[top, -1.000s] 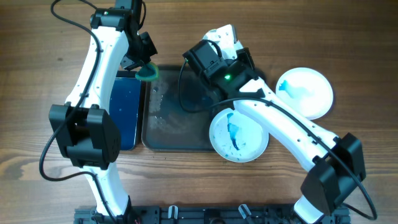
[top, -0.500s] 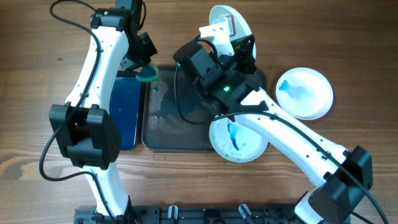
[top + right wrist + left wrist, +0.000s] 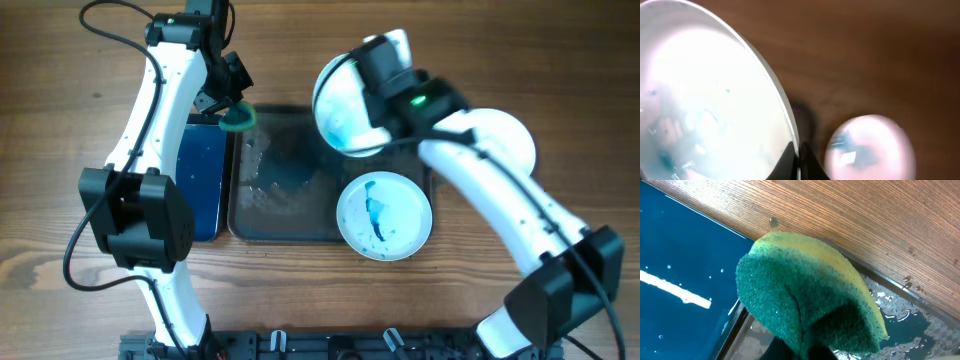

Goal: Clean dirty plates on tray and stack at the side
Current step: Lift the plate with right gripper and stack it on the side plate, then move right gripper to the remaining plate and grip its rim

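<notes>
My right gripper (image 3: 379, 62) is shut on the rim of a white plate (image 3: 343, 108). It holds this plate tilted above the far right part of the dark tray (image 3: 285, 180), teal smears showing. In the right wrist view the plate (image 3: 705, 100) fills the left, its rim pinched by my gripper (image 3: 798, 161). A second smeared plate (image 3: 384, 216) lies on the tray's near right corner. A third plate (image 3: 512, 140) rests on the table at right, partly hidden by my arm. My left gripper (image 3: 236, 112) is shut on a green-yellow sponge (image 3: 805, 290) over the tray's far left corner.
A narrower dark blue tray (image 3: 200, 175) lies left of the big tray, wet with drops (image 3: 680, 255). Water pools on the dark tray floor (image 3: 892, 325). Bare wooden table surrounds both trays.
The right arm has lowered the plate and turned it so its smeared face shows from above. The left arm with the sponge has not moved.
</notes>
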Controlling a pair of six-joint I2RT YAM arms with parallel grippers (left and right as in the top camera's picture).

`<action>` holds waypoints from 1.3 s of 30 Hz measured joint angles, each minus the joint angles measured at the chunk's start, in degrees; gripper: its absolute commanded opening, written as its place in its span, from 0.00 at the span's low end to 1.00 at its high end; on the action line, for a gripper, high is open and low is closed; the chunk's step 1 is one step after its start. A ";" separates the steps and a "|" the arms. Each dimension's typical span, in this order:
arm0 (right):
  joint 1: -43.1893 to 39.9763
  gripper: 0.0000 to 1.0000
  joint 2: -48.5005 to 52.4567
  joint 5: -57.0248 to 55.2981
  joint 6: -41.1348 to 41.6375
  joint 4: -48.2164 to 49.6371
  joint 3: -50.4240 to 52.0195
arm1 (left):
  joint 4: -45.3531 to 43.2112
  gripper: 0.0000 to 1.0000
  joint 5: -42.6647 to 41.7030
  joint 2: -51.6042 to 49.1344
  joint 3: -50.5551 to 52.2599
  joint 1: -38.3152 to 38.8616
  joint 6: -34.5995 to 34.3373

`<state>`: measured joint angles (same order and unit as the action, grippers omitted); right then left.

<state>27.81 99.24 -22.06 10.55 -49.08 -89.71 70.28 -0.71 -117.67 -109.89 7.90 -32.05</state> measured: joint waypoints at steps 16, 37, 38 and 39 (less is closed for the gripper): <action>-46.99 0.04 -0.61 30.51 13.27 -8.37 4.52 | 0.68 0.04 0.00 0.00 0.00 0.02 0.00; -47.01 0.49 -0.96 30.25 10.91 -4.26 16.44 | 0.09 0.04 0.02 0.00 0.00 0.02 0.00; -45.05 0.49 -0.96 31.43 9.01 -5.25 13.94 | 0.04 0.04 0.02 0.00 0.00 0.02 0.00; -42.64 0.50 -1.01 32.39 7.63 -5.60 12.48 | 0.00 0.04 0.00 0.00 0.00 0.02 0.00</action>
<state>-14.83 98.24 10.33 18.17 -54.68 -77.23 70.28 -0.71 -117.67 -109.89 7.92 -32.05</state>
